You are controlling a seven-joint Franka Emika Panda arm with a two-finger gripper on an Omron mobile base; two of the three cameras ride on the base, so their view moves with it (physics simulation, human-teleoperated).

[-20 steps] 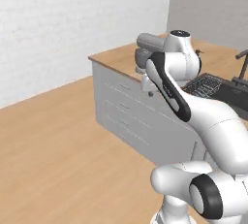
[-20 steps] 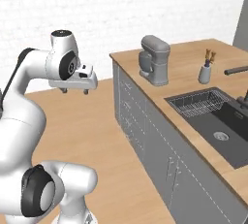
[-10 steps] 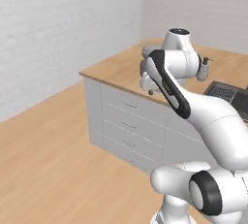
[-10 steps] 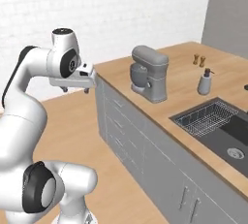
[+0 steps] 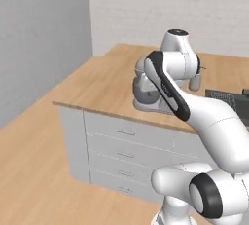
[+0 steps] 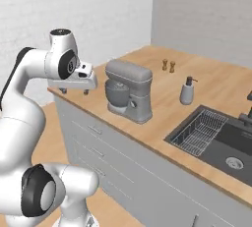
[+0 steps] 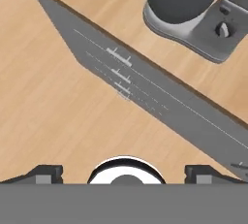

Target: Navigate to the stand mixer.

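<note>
Stand mixer (image 6: 129, 96) standing near surface (image 6: 216, 86) edge; gripper (image 6: 75, 91) hovering beside it, fingers (image 7: 44, 173) apart, holding nothing, since task is driving only.

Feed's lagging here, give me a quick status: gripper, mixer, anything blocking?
Gripper empty, open, hovering at the counter edge. Stand mixer upright on the counter, just ahead. Nothing between base and counter.

Holding the arm folded high, gripper (image 6: 75, 91) pointing straight down, fingers (image 7: 44, 173) spread wide, gripping nothing.
</note>
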